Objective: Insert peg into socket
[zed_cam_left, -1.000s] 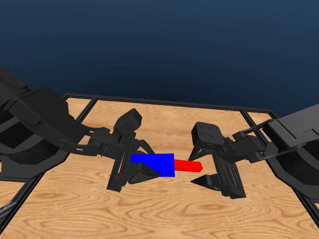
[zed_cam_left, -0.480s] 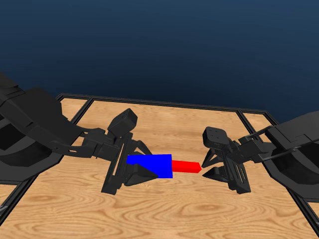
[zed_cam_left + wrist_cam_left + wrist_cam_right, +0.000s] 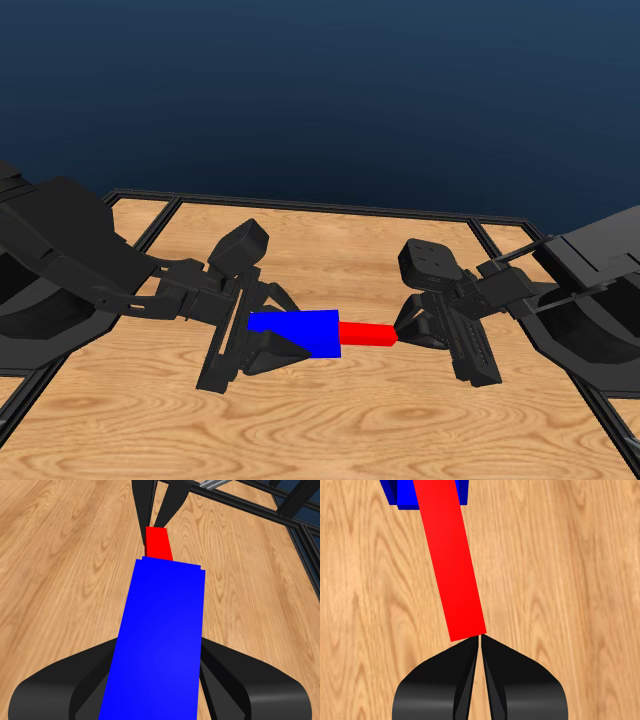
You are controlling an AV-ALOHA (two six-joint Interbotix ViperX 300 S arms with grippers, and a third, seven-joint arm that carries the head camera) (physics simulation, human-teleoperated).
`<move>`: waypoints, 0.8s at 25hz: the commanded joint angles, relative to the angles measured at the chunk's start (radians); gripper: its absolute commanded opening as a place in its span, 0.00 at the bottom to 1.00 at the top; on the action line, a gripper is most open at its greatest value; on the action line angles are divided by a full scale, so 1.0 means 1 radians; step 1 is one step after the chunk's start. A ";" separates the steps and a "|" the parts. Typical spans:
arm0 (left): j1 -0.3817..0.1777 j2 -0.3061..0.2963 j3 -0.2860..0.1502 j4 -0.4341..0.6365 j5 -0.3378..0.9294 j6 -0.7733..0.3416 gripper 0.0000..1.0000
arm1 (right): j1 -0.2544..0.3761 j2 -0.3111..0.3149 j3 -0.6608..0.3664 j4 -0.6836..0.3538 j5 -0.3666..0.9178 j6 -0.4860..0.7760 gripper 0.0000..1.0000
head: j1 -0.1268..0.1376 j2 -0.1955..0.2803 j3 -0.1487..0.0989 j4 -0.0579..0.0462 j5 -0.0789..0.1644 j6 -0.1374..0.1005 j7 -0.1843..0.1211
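Note:
The blue socket (image 3: 295, 333) hangs above the table with my left gripper (image 3: 298, 332) shut on it, one black jaw on each side (image 3: 160, 640). The red peg (image 3: 366, 333) sticks out of the socket's open end toward the right arm, its inner part hidden inside the block. In the right wrist view the peg (image 3: 451, 560) runs from the socket (image 3: 405, 492) down to my right gripper (image 3: 480, 642). The right gripper (image 3: 402, 328) is shut with nothing between its jaws, and its joined tips meet the peg's free end.
The wooden table (image 3: 330, 420) lies below both grippers, framed by a black rail (image 3: 330, 208) along its far edge. The left arm's bulk (image 3: 60, 270) and the right arm's bulk (image 3: 595, 310) fill the sides.
The right gripper, open beside the peg a second ago, has shut and moved up to the peg's free end. About as much of the peg shows outside the socket as before. The camera has shifted slightly.

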 commanded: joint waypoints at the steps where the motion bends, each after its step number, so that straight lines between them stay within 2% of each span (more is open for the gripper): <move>1: 0.000 -0.021 -0.027 0.001 -0.042 0.000 0.00 | 0.004 -0.007 -0.073 -0.018 0.006 -0.020 0.00 | -0.003 -0.015 -0.011 0.000 -0.011 0.002 -0.002; 6: -0.002 -0.011 -0.019 0.004 -0.031 0.000 0.00 | 0.004 0.058 -0.153 -0.007 -0.032 -0.057 0.00 | -0.004 -0.014 -0.011 0.000 -0.008 0.004 0.000; 7: 0.000 -0.021 -0.034 0.003 -0.035 -0.003 0.00 | 0.004 0.067 -0.165 -0.005 -0.039 -0.066 0.00 | -0.005 -0.014 -0.011 0.000 -0.008 0.004 0.000; 8: -0.002 -0.012 -0.023 0.002 -0.037 -0.003 0.00 | 0.002 0.078 -0.180 -0.003 -0.050 -0.073 0.00 | -0.005 -0.014 -0.011 0.000 -0.007 0.005 0.000; 9: 0.003 -0.016 -0.032 0.001 -0.013 0.005 0.00 | 0.002 0.086 -0.194 0.002 -0.059 -0.085 0.00 | -0.005 -0.013 -0.011 0.001 -0.008 0.005 0.001; 10: -0.002 -0.011 -0.022 0.003 -0.032 -0.002 0.00 | 0.002 0.093 -0.200 0.006 -0.060 -0.092 0.00 | -0.004 -0.013 -0.011 0.001 -0.008 0.005 0.001; 11: -0.002 -0.017 -0.034 0.003 -0.036 0.000 0.00 | 0.002 0.101 -0.209 0.010 -0.072 -0.099 0.00 | -0.005 -0.013 -0.011 0.001 -0.006 0.005 0.002; 15: -0.003 -0.021 -0.026 0.000 -0.045 -0.004 0.00 | 0.008 0.125 -0.246 0.023 -0.084 -0.137 0.00 | -0.006 -0.012 -0.011 0.001 -0.007 0.008 0.002; 20: -0.003 -0.018 -0.011 0.001 -0.037 -0.004 0.00 | 0.000 0.139 -0.244 0.028 -0.061 -0.149 0.00 | -0.010 -0.012 -0.012 0.001 -0.007 0.010 0.004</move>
